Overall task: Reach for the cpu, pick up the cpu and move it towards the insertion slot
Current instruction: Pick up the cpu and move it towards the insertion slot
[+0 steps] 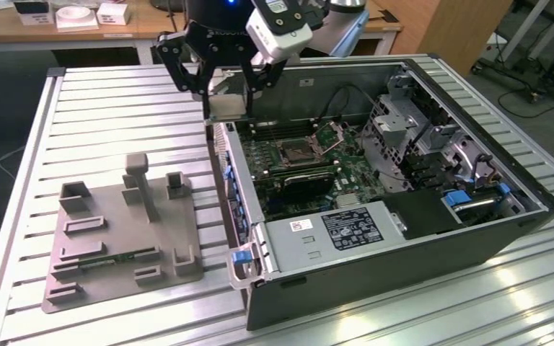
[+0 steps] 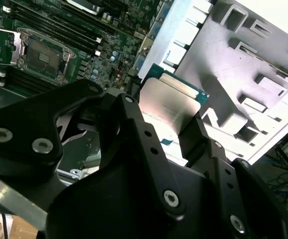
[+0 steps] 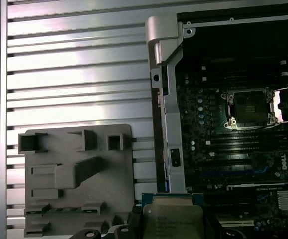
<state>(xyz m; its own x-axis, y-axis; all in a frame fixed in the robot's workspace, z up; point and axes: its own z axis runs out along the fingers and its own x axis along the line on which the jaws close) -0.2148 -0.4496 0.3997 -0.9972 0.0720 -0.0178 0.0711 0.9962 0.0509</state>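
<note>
My gripper (image 1: 227,107) is shut on the cpu (image 1: 227,110), a flat square chip with a silver top, and holds it in the air over the far end of the left wall of the open computer case (image 1: 257,216). Both wrist views show the cpu (image 2: 167,102) (image 3: 173,219) clamped between the black fingers (image 2: 196,137). The insertion slot (image 1: 299,151) is a dark square socket with a shiny frame on the green motherboard, its bracket tipped open. In both wrist views the insertion slot (image 2: 42,57) (image 3: 248,108) lies some way off from the chip, inside the case.
A grey tray (image 1: 113,223) (image 3: 119,174) (image 2: 243,74) with raised holders lies on the slatted metal table (image 1: 123,108) at the exterior view's left; a thin green memory stick (image 1: 104,261) rests in it. Cables, a drive cage and a power supply (image 1: 349,227) crowd the case.
</note>
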